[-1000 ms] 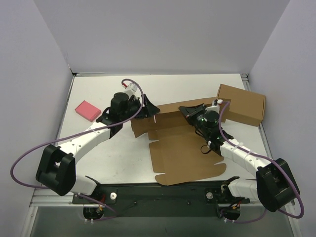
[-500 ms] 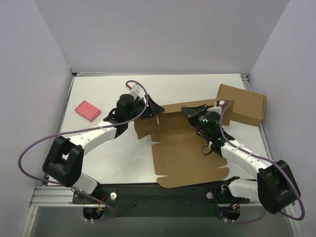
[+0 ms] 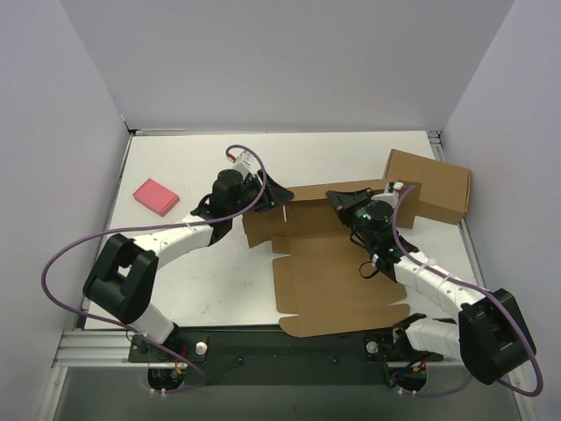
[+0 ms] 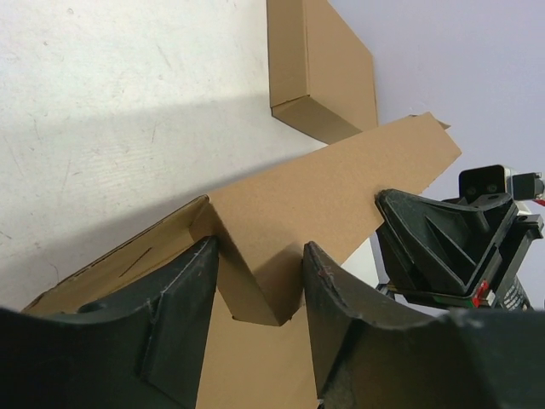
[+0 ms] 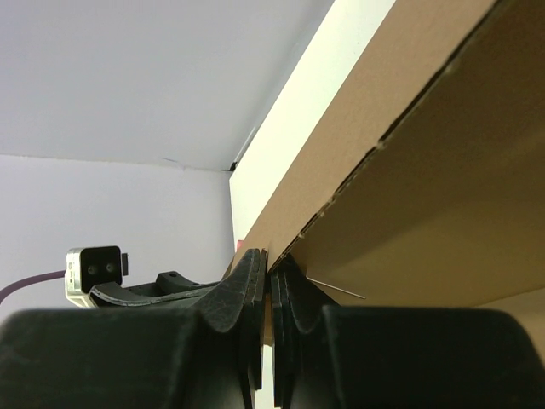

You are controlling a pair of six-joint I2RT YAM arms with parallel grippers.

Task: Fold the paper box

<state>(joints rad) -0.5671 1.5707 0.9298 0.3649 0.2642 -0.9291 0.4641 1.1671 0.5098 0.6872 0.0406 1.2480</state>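
Well, the plain brown paper box (image 3: 337, 281) lies mostly flat on the worktop (image 3: 175, 254). Its one raised wall runs lengthwise from the left end effector (image 3: 273, 195) to the right end effector (image 3: 344, 202). The right pinches that wall's top edge. The left straddles an end flap, but whether it grips I cannot tell. A second box (image 3: 434, 184) sits just beyond the right.
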